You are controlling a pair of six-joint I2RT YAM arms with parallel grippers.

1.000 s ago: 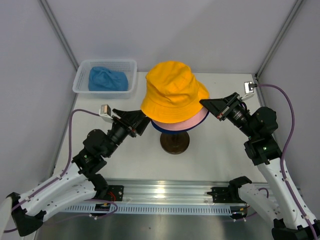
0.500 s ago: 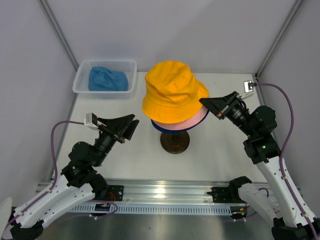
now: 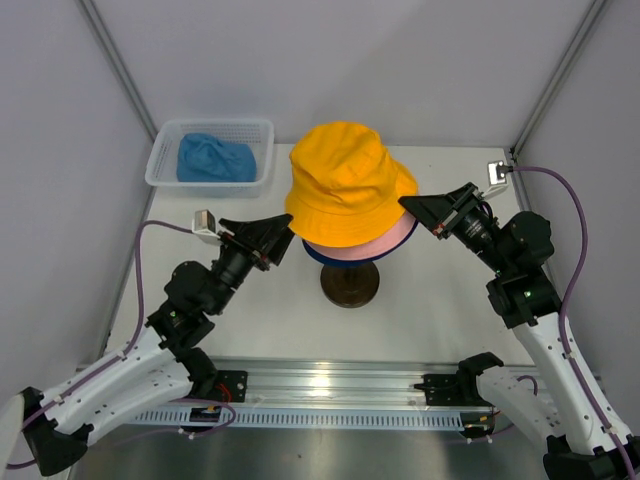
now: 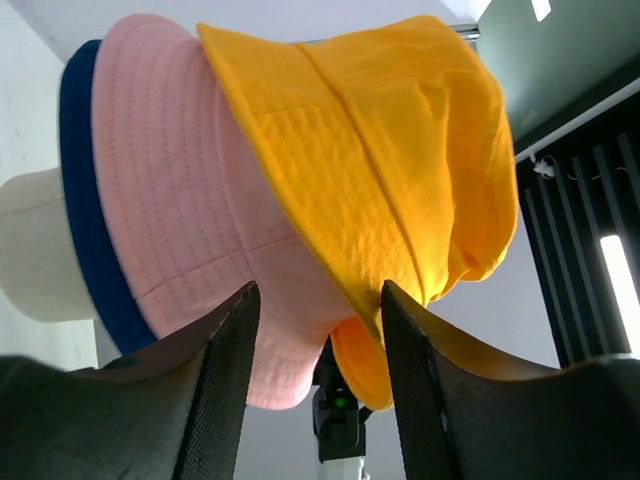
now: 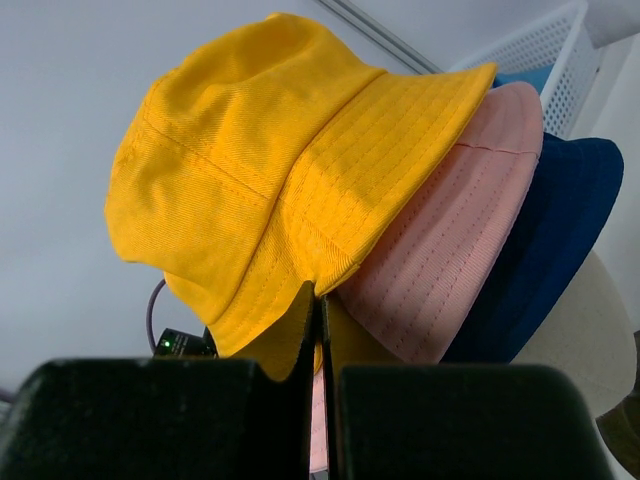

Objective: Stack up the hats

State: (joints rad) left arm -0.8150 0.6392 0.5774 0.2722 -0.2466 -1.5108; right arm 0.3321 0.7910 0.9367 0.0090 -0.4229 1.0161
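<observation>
At the stack's rim, left fingers [image 4: 225, 400] stood apart; right fingers [image 5: 430, 420] pinched the yellow-orange hat's [image 3: 345, 185] brim, dark blue hat [image 4: 85, 200] mostly hidden.

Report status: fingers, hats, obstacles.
Left fingers open around yellow hat brim; right fingers shut on it. Pink hat, dark blue hat beneath. Light blue hat in basket. No obstacle seen.

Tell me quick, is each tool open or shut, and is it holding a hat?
Left tool: open, gripping nothing.
Right tool: shut, pinching the brim of the yellow hat.
</observation>
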